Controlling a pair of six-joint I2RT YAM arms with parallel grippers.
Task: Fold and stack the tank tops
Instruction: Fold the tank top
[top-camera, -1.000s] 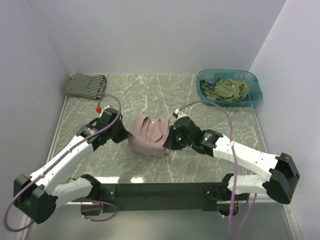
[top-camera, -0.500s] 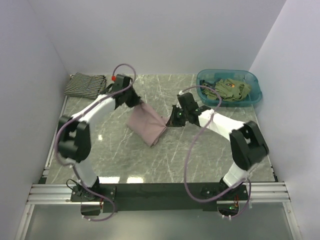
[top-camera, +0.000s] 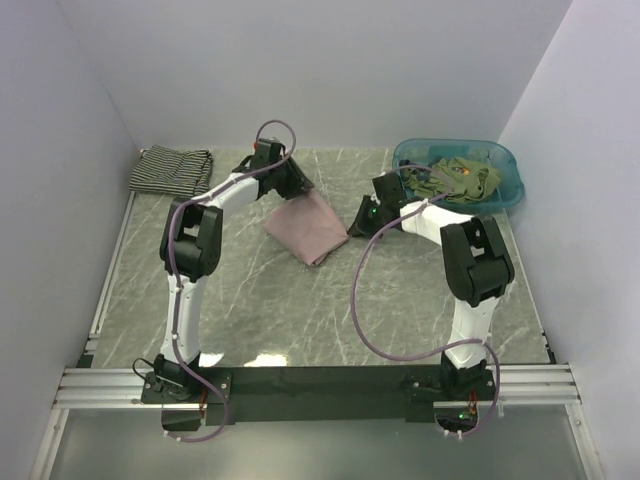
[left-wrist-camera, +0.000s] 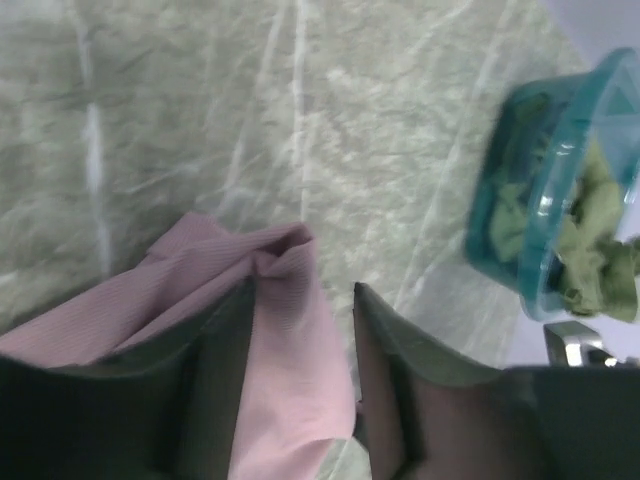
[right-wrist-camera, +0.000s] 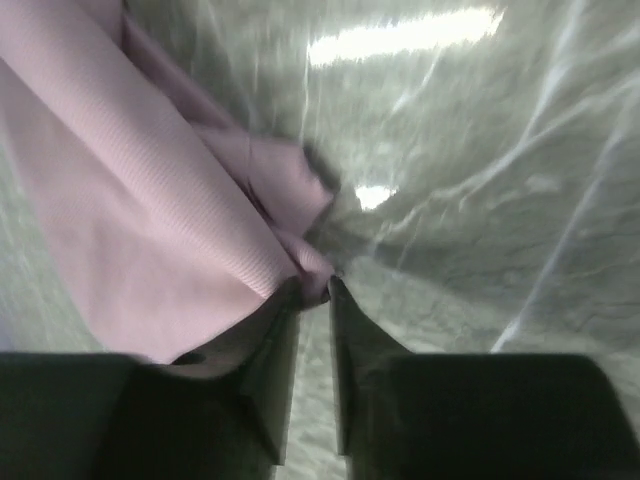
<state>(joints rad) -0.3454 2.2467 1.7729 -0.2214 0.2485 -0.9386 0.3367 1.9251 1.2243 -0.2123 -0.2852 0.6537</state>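
Note:
The dusty pink tank top (top-camera: 308, 228) lies folded on the marble table, toward the far middle. My left gripper (top-camera: 293, 187) is at its far left corner. In the left wrist view that gripper (left-wrist-camera: 303, 290) is open, and pink cloth (left-wrist-camera: 290, 370) lies loose between the fingers, against the left one. My right gripper (top-camera: 358, 222) is at the top's right corner. Its jaws (right-wrist-camera: 315, 282) stand slightly open, with a tip of the pink cloth (right-wrist-camera: 150, 220) at the fingertips. The striped tank top (top-camera: 172, 170) lies folded at the far left. Olive green tank tops (top-camera: 455, 178) are heaped in the basin.
The teal plastic basin (top-camera: 505, 190) stands at the far right corner, close behind the right arm, and also shows in the left wrist view (left-wrist-camera: 530, 180). White walls close in the table on three sides. Both arms are stretched far out over the table.
Both arms swung from the middle toward the far side, carrying the pink top with them. Both grippers, shut on the cloth before, have opened.

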